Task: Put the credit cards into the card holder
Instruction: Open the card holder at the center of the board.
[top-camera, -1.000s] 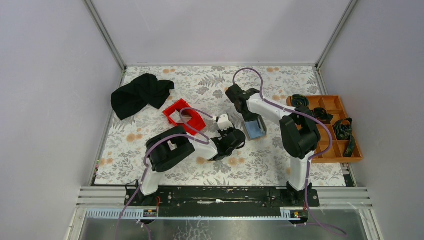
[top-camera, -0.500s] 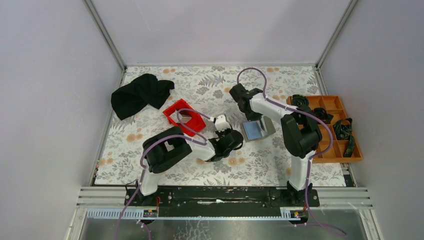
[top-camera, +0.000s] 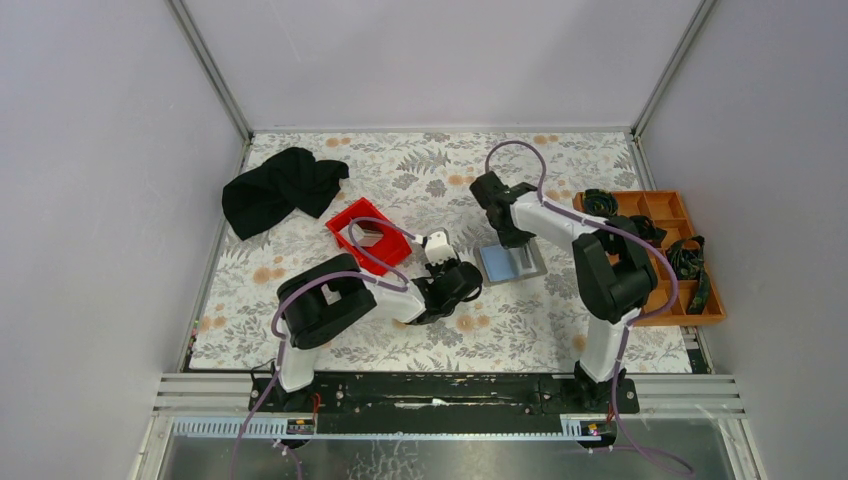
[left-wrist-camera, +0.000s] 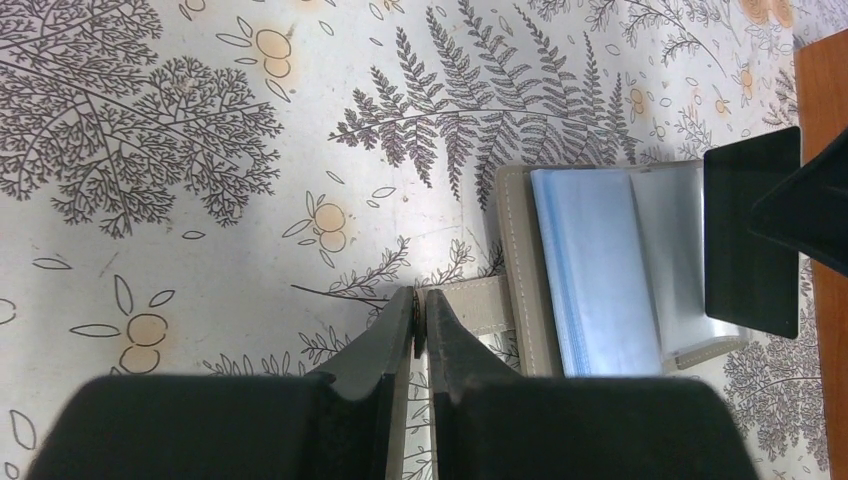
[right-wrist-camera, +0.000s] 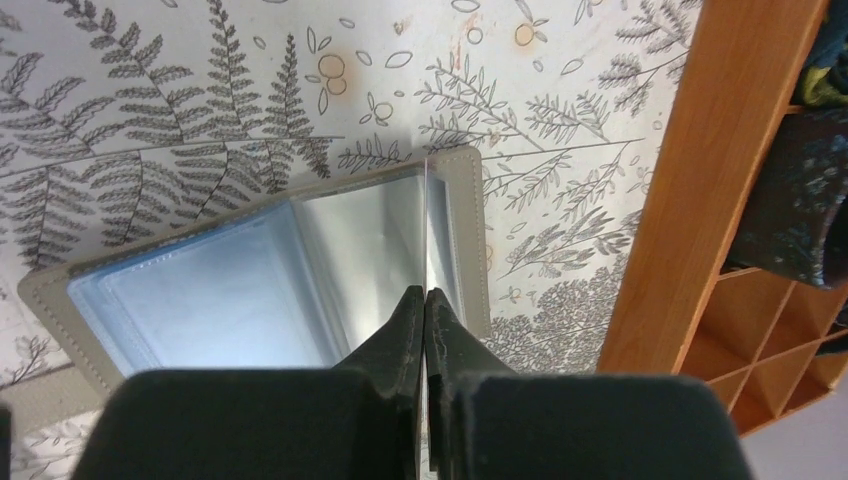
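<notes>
Right wrist view showed me the grey folding card holder (right-wrist-camera: 470, 240) lying open at frame centre, my right gripper (right-wrist-camera: 426, 292) clenched on a dark credit card, left gripper (left-wrist-camera: 420, 300) pinching its beige strap (left-wrist-camera: 480, 300); I judged the card was being put into a pocket.

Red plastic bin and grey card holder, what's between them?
Right of the red plastic bin sits the left gripper, pinching the strap of the grey folding card holder; top view.

left gripper (left-wrist-camera: 421, 300): clamped | right gripper (right-wrist-camera: 425, 295): clamped | both low, reaching forward
</notes>
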